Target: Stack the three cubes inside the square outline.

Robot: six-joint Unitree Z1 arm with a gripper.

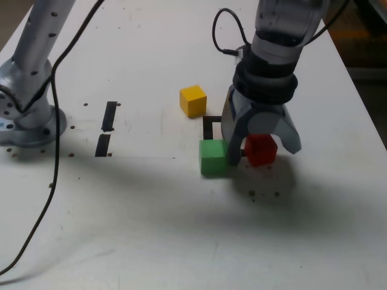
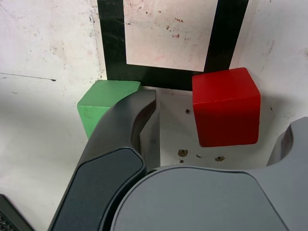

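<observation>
My gripper [image 1: 262,153] is open and lowered over the red cube [image 1: 261,150], which rests on the table between the two fingers with a gap on each side. One finger [image 2: 137,125] stands between the red cube [image 2: 225,107] and the green cube [image 2: 103,103]. The green cube [image 1: 213,157] sits right beside that finger, at the exterior view's left of it. Both cubes lie just outside one tape side of the square outline [image 2: 113,43], whose white centre is bare. The arm hides most of the outline [image 1: 208,125] in the exterior view. The yellow cube [image 1: 193,100] stands alone farther back.
Two short black tape strips [image 1: 109,116] [image 1: 103,145] lie at the exterior view's left. The arm's base [image 1: 24,118] stands at the far left, with a black cable [image 1: 53,157] trailing across the table. The table's right edge [image 1: 369,115] runs close to the gripper.
</observation>
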